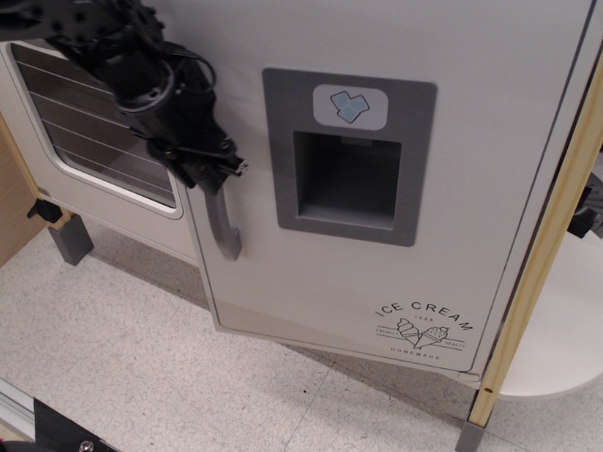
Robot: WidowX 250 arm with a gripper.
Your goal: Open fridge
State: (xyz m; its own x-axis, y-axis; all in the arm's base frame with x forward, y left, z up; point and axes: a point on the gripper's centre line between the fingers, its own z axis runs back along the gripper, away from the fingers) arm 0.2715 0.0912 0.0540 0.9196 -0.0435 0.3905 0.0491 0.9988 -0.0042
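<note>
The fridge door [311, 282] is tall and white, with a grey recessed ice-dispenser panel [345, 155] and an "ICE CREAM" cone print [423, 331]. It stands partly swung out, its left edge forward of the cabinet. My black gripper [203, 165] is shut on the vertical grey handle [223, 226], near the handle's top end. The handle's lower part shows below the fingers.
The white oven door with its wire-rack window [94, 141] is to the left, partly hidden by my arm [104, 42]. A grey cabinet foot [69, 240] stands on the speckled floor. A wooden post [537, 264] and a white rounded shelf [556, 348] are at the right.
</note>
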